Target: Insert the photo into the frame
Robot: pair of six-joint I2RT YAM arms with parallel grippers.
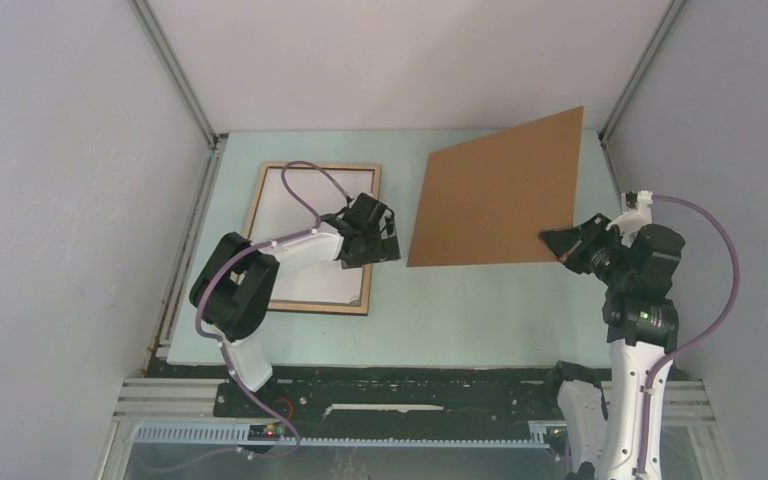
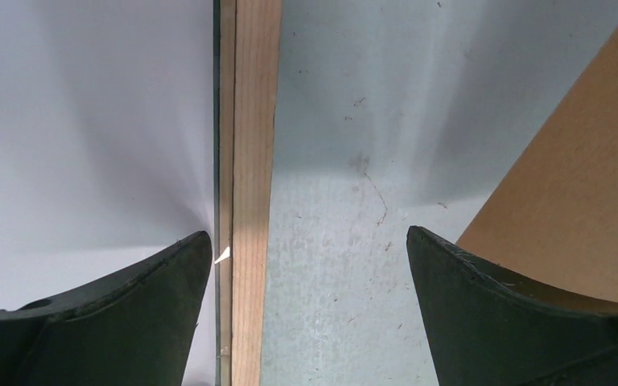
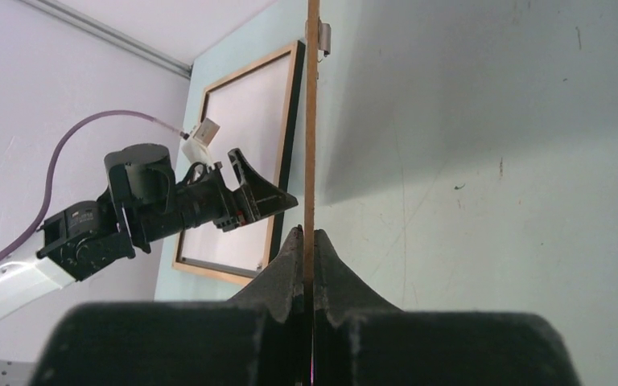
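A brown board was seen raised off the pale green table on the right side, tilted, with its far corner up near the back wall. It stood between the two arms and was hiding part of the table behind it. In the right wrist view it was seen edge-on, with a small metal tab near its far end. The right gripper was clenched on the board's near right edge, both fingers pressed flat against it. The frame was laid flat on the left part of the table, light wood face up. A white sheet was lying inside it, probably the photo face down, though no printed side could be made out. The left gripper was held fully spread and empty above the frame's right rail. One finger was placed over the white sheet and the other over the bare table beside the board.
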